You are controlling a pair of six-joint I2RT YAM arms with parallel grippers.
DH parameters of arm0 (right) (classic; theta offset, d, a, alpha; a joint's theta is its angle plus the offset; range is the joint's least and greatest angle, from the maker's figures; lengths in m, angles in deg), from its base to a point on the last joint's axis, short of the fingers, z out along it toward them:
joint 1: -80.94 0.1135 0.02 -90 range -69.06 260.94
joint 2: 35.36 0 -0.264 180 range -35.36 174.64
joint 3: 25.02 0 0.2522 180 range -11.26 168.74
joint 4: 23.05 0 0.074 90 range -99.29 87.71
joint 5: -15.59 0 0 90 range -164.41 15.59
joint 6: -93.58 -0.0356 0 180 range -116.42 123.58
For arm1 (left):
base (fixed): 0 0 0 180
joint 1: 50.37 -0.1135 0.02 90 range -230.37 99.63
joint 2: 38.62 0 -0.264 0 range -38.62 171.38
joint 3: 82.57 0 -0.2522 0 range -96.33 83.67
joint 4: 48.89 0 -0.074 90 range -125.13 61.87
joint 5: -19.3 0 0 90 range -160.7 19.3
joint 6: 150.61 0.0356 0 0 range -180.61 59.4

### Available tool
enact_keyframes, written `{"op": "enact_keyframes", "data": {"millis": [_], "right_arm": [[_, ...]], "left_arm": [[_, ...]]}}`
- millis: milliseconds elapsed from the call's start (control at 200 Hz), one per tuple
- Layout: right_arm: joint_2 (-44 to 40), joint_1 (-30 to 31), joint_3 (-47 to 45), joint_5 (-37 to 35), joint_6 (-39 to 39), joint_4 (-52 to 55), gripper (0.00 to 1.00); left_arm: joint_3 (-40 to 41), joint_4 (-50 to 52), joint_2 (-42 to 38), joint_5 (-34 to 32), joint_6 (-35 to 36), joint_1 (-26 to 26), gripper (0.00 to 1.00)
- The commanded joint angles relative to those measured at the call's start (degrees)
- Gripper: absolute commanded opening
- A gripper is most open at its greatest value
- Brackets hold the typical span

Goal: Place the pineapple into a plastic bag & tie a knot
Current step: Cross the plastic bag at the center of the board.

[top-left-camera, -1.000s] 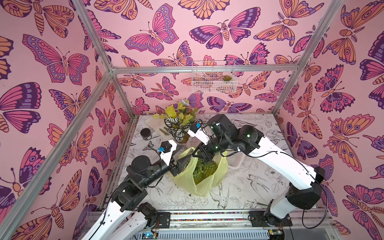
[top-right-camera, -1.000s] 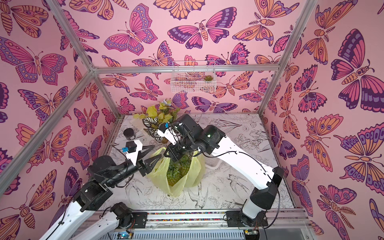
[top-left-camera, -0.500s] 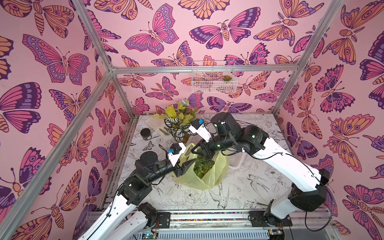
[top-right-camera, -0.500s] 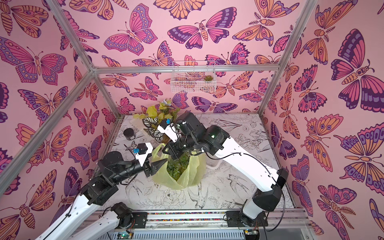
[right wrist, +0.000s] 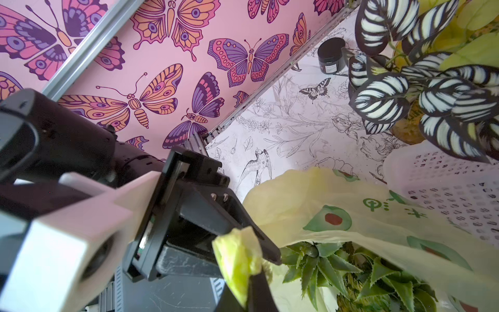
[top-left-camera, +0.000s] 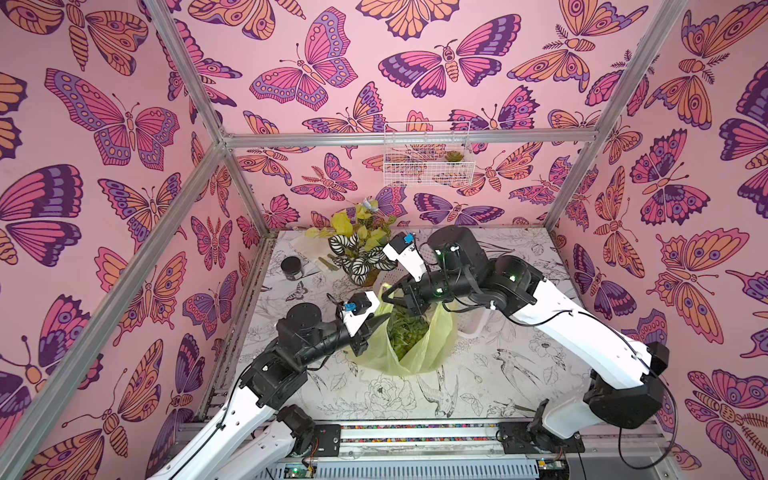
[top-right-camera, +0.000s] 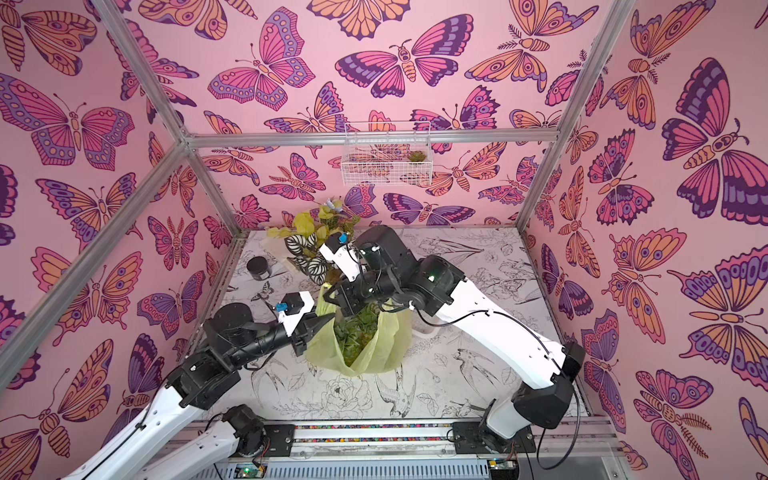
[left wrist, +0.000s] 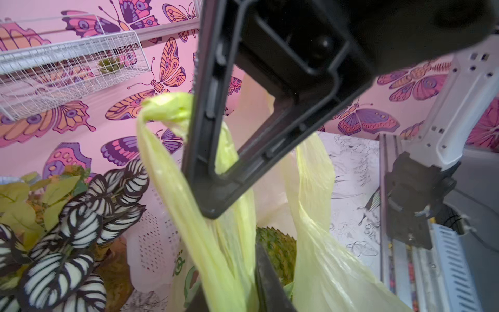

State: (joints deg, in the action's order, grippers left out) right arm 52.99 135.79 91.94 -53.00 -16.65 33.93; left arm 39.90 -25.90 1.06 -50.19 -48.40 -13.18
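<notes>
Left gripper (top-left-camera: 384, 319): a second ago its jaws stood wide apart, short of the bag; now it has come in and they are drawn together at the near rim of the plastic bag (top-left-camera: 436, 334); in the left wrist view a strip of yellow-green handle (left wrist: 224, 270) runs between its fingers, so I take it as clamped on the film. Right gripper (top-left-camera: 401, 296): unchanged; pinched tight on a bunched handle end (right wrist: 237, 256), held above the bag mouth. Same loop or one each: cannot tell. Bag stands on the table (top-left-camera: 478, 386), more upright and gathered than before, just beside the white basket (top-left-camera: 478, 326); pineapple (top-left-camera: 405, 338) inside, crown showing through the open mouth. Reading: loading is done; both arms now have plastic, so tying can start; no knot yet; thin film may slip or tear under pull.
</notes>
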Motion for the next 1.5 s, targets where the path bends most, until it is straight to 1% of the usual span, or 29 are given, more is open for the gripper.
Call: {"op": "enact_keyframes", "data": {"millis": [0, 85, 110, 150, 170, 195, 240, 290, 340, 381, 466, 511, 566, 611, 661, 846, 941, 971, 1087, 1222, 1272, 1327, 1337, 1497], "right_arm": [[-1.36, -0.18, -0.8, -1.27, -1.88, -2.65, 0.0], [-1.81, -0.26, -0.05, -2.69, -0.33, -0.66, 0.0], [-2.14, -0.39, 0.29, -3.2, 0.28, 0.14, 0.09], [-2.93, -0.75, 0.87, -4.13, 1.42, 1.73, 0.32], [-3.45, -1.02, 1.13, -4.78, 2.12, 2.75, 0.41], [-4.27, -1.28, 1.55, -5.65, 3.19, 4.0, 0.48], [-5.82, -1.79, 2.35, -6.72, 5.51, 6.48, 0.57], [-7.72, -2.17, 3.25, -7.89, 8.37, 9.47, 0.64], [-9.34, -2.34, 4.29, -10.05, 10.48, 12.64, 0.73], [-10.47, -2.45, 5.31, -12.06, 12.04, 15.09, 0.78], [-12.32, -2.79, 6.66, -19.03, 13.99, 19.7, 0.87], [-13.47, -3.14, 5.9, -23.02, 14.85, 20.89, 0.91], [-14.76, -3.64, 4.1, -27.76, 16.03, 20.88, 0.99], [-15.52, -4.3, 2.89, -29.96, 17.06, 20.21, 0.99], [-15.52, -5.49, 2.24, -29.91, 17.57, 19.42, 0.99], [-12.44, -6.99, 0.33, -22.65, 18.48, 17.81, 0.99], [-11.39, -7.21, -0.94, -21.2, 17.91, 17.13, 1.0], [-11.36, -7.32, -1.47, -21.01, 17.64, 16.93, 0.97], [-11.45, -8.39, -3.14, -18.57, 17.16, 16.5, 0.77], [-11.58, -8.96, -3.88, -16.49, 16.98, 15.89, 0.33], [-11.76, -9.06, -4.05, -15.62, 17.15, 15.28, 0.15], [-11.94, -9.11, -4.14, -14.81, 17.63, 14.91, 0.02], [-12.01, -9.09, -4.14, -14.68, 17.78, 14.88, 0.0], [-13.11, -9.13, -5.37, -10.96, 20.54, 12.57, 0.0]], "left_arm": [[0.98, 0.07, 0.29, -1.51, 2.21, 0.64, 0.07], [0.83, 0.05, 0.62, -1.59, 2.13, 0.63, 0.0], [0.87, -0.08, 0.77, -1.63, 1.96, 0.6, 0.0], [0.76, -0.29, 0.93, -1.58, 1.43, 0.6, 0.0], [0.77, -0.5, 1.02, -1.58, 1.07, 0.69, 0.0], [0.8, -0.82, 1.14, -1.57, 0.46, 0.65, 0.0], [0.96, -1.33, 1.17, -1.55, -0.43, 0.67, 0.0], [1.22, -2.19, 1.18, -1.53, -1.62, 0.64, 0.0], [1.56, -2.9, 1.18, -1.54, -2.69, 0.61, 0.0], [1.76, -3.43, 1.23, -1.46, -3.54, 0.62, 0.0], [2.07, -4.08, 1.38, -1.46, -5.41, 0.68, 0.0], [2.19, -4.37, 1.41, -1.49, -6.3, 0.63, 0.0], [2.35, -4.64, 1.32, -1.53, -7.08, 0.63, 0.0], [2.53, -4.67, 1.17, -1.68, -7.52, 0.63, 0.0], [2.63, -4.7, 0.98, -1.9, -7.81, 0.61, 0.0], [2.48, -4.59, 1.01, -1.94, -8.32, 0.61, 0.0], [2.36, -4.61, 1.01, -1.89, -9.03, 0.62, 0.0], [2.37, -4.63, 0.96, -1.96, -9.21, 0.69, 0.0], [2.15, -4.34, 0.89, -2.45, -10.04, 0.64, 0.0], [0.99, -3.44, 1.77, -4.24, -12.84, 0.67, 0.0], [0.06, -2.31, 2.67, -5.04, -14.47, 0.61, 0.0], [-1.52, -0.31, 3.87, -5.81, -16.57, 0.53, 0.0], [-1.83, 0.07, 4.25, -5.83, -16.79, 0.56, 0.0], [-7.5, 5.04, 9.4, -4.47, -21.84, -0.3, 0.0]]}}
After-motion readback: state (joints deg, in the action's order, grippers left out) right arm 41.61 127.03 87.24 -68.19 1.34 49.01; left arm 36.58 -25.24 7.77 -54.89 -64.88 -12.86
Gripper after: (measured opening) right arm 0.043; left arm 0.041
